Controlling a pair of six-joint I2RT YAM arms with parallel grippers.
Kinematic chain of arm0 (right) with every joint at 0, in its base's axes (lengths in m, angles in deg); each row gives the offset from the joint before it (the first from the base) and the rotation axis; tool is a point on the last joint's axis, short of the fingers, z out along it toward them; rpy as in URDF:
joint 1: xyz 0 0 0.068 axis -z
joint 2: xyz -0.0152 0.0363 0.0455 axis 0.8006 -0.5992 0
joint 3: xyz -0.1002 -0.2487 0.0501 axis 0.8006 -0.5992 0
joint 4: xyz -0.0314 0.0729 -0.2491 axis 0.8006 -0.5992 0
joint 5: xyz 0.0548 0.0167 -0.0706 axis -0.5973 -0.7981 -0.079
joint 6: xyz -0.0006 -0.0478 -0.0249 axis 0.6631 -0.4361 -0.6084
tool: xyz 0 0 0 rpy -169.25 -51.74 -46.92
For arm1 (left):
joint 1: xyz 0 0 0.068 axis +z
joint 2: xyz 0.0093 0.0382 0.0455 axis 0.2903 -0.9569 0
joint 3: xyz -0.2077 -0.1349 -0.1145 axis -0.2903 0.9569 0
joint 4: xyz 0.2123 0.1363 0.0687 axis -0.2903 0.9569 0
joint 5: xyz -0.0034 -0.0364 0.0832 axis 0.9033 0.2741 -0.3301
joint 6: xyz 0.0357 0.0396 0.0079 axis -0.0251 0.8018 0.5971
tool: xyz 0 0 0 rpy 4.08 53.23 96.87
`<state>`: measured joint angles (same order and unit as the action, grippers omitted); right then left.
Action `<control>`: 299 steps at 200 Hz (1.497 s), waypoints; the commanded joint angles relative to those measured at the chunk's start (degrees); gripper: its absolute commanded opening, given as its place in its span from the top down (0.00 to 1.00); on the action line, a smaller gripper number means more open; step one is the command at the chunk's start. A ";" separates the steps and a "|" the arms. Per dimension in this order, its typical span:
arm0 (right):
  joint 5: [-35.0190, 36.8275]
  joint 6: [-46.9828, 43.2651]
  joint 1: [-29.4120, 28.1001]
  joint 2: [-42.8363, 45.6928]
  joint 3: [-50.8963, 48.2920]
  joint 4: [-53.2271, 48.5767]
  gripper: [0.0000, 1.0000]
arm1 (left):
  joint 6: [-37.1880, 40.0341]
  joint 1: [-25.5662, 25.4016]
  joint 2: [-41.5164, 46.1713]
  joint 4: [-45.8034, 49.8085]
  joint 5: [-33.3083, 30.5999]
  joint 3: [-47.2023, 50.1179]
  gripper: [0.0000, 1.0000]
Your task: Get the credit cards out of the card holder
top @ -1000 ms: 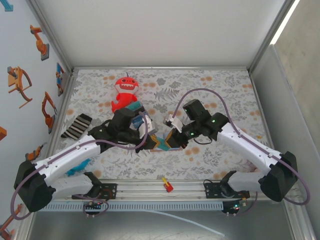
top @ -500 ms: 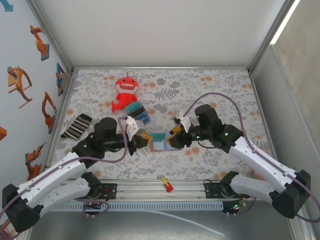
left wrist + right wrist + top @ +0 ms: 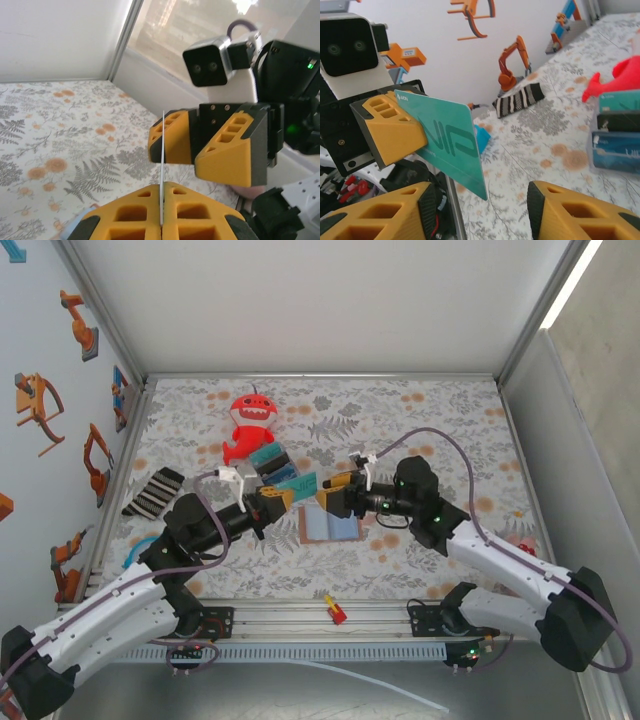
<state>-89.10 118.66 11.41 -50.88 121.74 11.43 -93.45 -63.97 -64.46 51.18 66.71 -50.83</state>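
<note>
The card holder lies open on the floral mat, pale blue inside with a tan edge. My left gripper is shut on a teal credit card, held in the air above the holder. From the left wrist the card shows edge-on between the shut fingers. The right gripper faces it, open, its fingers just short of the card's free end without touching. In the right wrist view the teal card points down towards the gap of the open right gripper.
A stack of blue and teal cards sits beside a red plush toy at the back. A striped sock lies at the left. A small red and yellow piece rests on the front rail.
Both grippers rose from the card holder. The left one pulled away with the teal card; the holder stayed open on the mat. The right gripper's jaws widened.
</note>
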 commanded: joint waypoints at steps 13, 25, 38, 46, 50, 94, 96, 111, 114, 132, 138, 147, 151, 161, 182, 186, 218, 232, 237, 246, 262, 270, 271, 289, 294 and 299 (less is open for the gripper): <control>-4.28 5.38 -0.06 -2.32 0.87 11.88 0.52 | -5.10 0.14 -0.21 -7.32 -0.50 0.37 1.00; -4.94 5.88 -0.06 -3.00 1.33 12.93 0.54 | -5.25 0.16 -0.47 -7.85 -0.13 0.49 1.00; -5.77 6.50 -0.06 -3.60 1.45 14.73 0.56 | -5.49 0.16 -0.93 -8.41 0.44 0.49 1.00; -6.45 6.89 -0.06 -3.86 1.62 15.73 0.59 | -5.76 0.16 -1.28 -8.90 0.66 0.46 1.00; -6.96 7.02 -0.06 -3.98 1.70 16.22 0.60 | -5.94 0.16 -1.43 -9.16 0.79 0.54 1.00; -9.08 7.78 -0.06 -3.75 1.94 18.60 0.76 | -6.75 0.16 -1.89 -10.02 0.97 1.14 1.00; -9.15 7.77 -0.06 -3.68 1.94 18.60 0.76 | -6.78 0.11 -1.85 -10.02 1.01 1.20 1.00; -9.33 7.87 -0.06 -3.37 1.79 18.57 0.87 | -6.77 0.16 -1.81 -9.73 0.94 1.23 1.00; -9.42 7.86 -0.08 -3.39 1.79 18.57 0.90 | -6.76 0.15 -1.68 -9.68 0.93 1.17 1.00; -9.76 8.06 -0.08 -3.24 1.72 18.58 1.00 | -6.72 0.15 -1.80 -8.97 1.15 0.97 1.00; -9.86 8.01 -0.06 -3.17 1.72 18.50 1.00 | -6.67 0.11 -1.81 -8.49 1.31 0.77 0.96; -9.92 8.03 -0.06 -3.04 1.66 18.43 1.00 | -6.31 0.15 -1.68 -7.48 1.43 0.41 0.85; -10.01 7.98 -0.07 -3.04 1.63 18.28 1.00 | -5.94 0.16 -1.50 -6.68 1.38 0.10 0.79; -10.30 7.80 -0.06 -2.80 1.69 17.98 1.00 | -4.35 0.15 -0.54 -3.71 1.19 -0.99 0.64; -10.66 5.81 -0.12 -2.04 2.16 13.72 1.00 | 1.59 0.24 2.44 5.22 -0.58 -4.69 0.59; -10.64 5.11 -0.13 -1.82 2.46 11.95 1.00 | 3.04 0.24 2.98 7.31 -1.01 -5.60 0.60; -10.57 -1.34 -0.14 0.17 4.74 -1.40 1.00 | 12.37 0.25 3.40 27.42 -5.82 -16.40 0.62; -11.18 -2.65 -0.14 0.94 5.45 -4.69 1.00 | 15.78 0.25 0.78 36.53 -5.45 -22.09 0.52; -11.39 -3.03 -0.14 1.16 5.77 -5.71 1.00 | 16.59 0.25 -0.38 39.30 -5.33 -23.97 0.48; -11.84 -3.89 -0.14 1.56 6.25 -7.47 1.00 | 17.87 0.23 -2.46 43.44 -5.16 -26.87 0.44; -12.04 -5.74 -0.14 2.06 7.41 -11.30 1.00 | 19.08 0.25 -5.46 46.15 -3.07 -29.98 0.37; -12.02 -6.68 -0.14 2.31 8.01 -12.96 1.00 | 19.46 0.29 -6.79 46.53 -1.90 -31.15 0.34; -12.04 -6.78 -0.14 2.32 8.06 -13.19 1.00 | 19.54 0.27 -6.91 46.56 -1.76 -31.30 0.34; -12.58 -8.12 -0.14 2.46 9.03 -15.93 1.00 | 20.94 0.55 -10.21 47.93 2.27 -34.22 0.29; -12.83 -8.21 -0.14 2.47 9.16 -16.35 1.00 | 21.45 0.59 -11.25 48.63 3.54 -35.16 0.28; -13.03 -8.32 -0.14 2.45 9.34 -16.76 1.00 | 22.03 0.61 -12.29 49.36 4.71 -36.09 0.27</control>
<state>-100.03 113.74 11.45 -49.72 128.60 -0.16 -76.18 -63.71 -73.12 93.17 65.07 -82.94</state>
